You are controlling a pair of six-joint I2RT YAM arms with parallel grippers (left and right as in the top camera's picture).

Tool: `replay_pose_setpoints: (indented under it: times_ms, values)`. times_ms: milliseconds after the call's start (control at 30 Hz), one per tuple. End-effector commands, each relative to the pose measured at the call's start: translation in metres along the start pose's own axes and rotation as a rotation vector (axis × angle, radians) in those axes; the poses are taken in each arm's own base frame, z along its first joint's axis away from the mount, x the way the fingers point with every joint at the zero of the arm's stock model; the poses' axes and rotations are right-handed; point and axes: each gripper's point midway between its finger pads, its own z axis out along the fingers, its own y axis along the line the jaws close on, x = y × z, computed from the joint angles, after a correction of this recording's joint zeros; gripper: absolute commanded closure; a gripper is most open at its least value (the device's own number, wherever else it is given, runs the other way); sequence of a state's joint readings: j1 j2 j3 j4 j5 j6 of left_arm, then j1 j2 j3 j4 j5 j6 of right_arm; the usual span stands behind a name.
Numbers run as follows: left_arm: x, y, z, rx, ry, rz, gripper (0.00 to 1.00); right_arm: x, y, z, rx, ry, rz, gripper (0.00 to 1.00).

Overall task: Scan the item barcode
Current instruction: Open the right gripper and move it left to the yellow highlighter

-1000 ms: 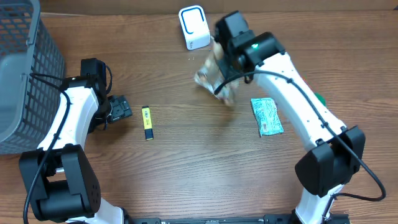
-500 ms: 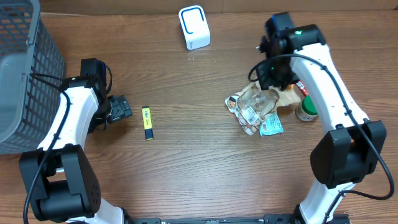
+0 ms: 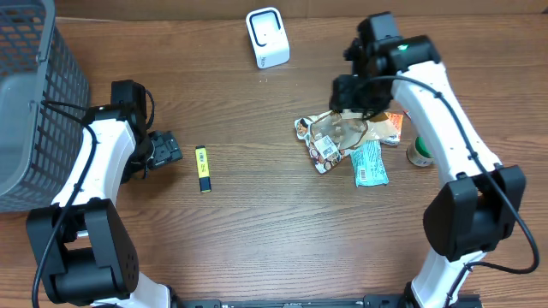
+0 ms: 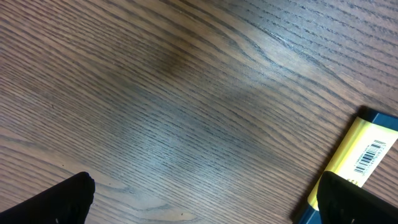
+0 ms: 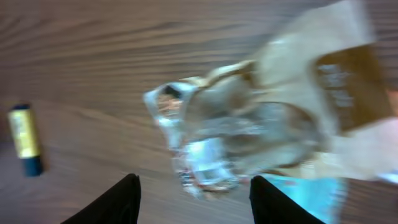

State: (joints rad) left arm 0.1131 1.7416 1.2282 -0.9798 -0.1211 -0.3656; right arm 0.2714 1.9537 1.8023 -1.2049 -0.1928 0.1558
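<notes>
Bag of clear crinkly film (image 3: 330,141) lies flat on the table (image 3: 257,222), right of centre, one edge overlapping the teal packet (image 3: 370,167) and a small round container (image 3: 419,152) just beyond that. A second ago it hung from the right gripper (image 5: 194,193) close to the white scanner (image 3: 267,37); half a second ago it was still held over the items on the right, and now it sits a little further left. The right gripper hovers over it, and the wrist view shows its fingers apart with only wood and the blurred bag beneath them, nothing clamped. That reads as the pass at the scanner being over for this item and the bag being set aside; whether the code actually registered cannot be told. Further out, the yellow tube (image 4: 364,162) waits near the left gripper (image 4: 205,193), its barcode facing up, and looks like a likely next candidate. The left gripper rests low with its fingers spread wide and empty. The grey basket (image 3: 34,103) stands at the far left edge.
</notes>
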Motion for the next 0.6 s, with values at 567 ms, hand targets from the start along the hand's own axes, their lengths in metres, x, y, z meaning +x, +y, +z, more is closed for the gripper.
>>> replay_pose_setpoints:
  times_ms: [567]
  values:
    - [0.002, 0.001, 0.002, -0.012, 0.005, 0.014, 0.0, 0.082, 0.196, 0.116, 0.002, -0.162, -0.189, 0.48]
